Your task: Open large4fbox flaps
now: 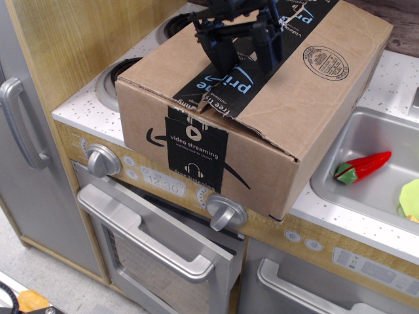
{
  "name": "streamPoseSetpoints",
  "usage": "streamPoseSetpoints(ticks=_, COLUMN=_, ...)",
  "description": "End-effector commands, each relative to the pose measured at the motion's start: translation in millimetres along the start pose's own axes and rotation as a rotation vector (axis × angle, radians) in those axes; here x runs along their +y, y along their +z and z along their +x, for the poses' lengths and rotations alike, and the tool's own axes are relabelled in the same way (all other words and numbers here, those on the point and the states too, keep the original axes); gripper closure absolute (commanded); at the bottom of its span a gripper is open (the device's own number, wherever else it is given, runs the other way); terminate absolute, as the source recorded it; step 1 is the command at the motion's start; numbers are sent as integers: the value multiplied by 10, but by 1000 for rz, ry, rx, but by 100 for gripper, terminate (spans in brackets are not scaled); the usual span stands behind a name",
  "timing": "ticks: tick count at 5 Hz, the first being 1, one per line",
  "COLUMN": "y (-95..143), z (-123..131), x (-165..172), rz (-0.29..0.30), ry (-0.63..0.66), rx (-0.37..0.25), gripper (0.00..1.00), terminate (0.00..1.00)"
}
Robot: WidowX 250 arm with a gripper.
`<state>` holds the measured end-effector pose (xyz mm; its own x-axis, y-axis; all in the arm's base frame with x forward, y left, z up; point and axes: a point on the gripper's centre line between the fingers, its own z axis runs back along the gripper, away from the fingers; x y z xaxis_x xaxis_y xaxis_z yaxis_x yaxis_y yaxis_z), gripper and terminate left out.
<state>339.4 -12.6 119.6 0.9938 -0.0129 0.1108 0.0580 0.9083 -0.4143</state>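
The large4fbox [281, 137] is a brown cardboard box lying on the toy stove top, its front corner overhanging the edge. Black "prime" tape [229, 88] runs along the seam between its top flaps. The left flap [160, 65] and the right flap [314, 91] lie nearly flat, with the tape torn at the front end of the seam. My black gripper [247, 60] comes in from the top edge. It is open, with one fingertip [224, 57] on the left flap's edge and the other on the tape over the seam.
A stove burner [108, 84] shows left of the box. Two knobs [103, 161] and an oven door handle [157, 248] are below. A sink [347, 196] at the right holds a red pepper [364, 165]. A fridge handle [16, 124] is at far left.
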Motion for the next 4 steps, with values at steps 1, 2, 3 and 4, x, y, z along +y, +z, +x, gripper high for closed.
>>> streamPoseSetpoints(ticks=1, y=-24, z=45, x=-287, rz=-90, ry=26, rx=-85, gripper=0, terminate=0)
streamPoseSetpoints(ticks=2, y=40, z=100, x=-547, rz=-139, ry=94, rx=-74, gripper=0, terminate=0)
streamPoseSetpoints(ticks=3, y=176, z=156, x=-756, rz=-113, ry=158, rx=-54, gripper=0, terminate=0)
streamPoseSetpoints(ticks=4, y=424, z=295, x=-1065, rz=-82, ry=266, rx=7, gripper=0, terminate=0)
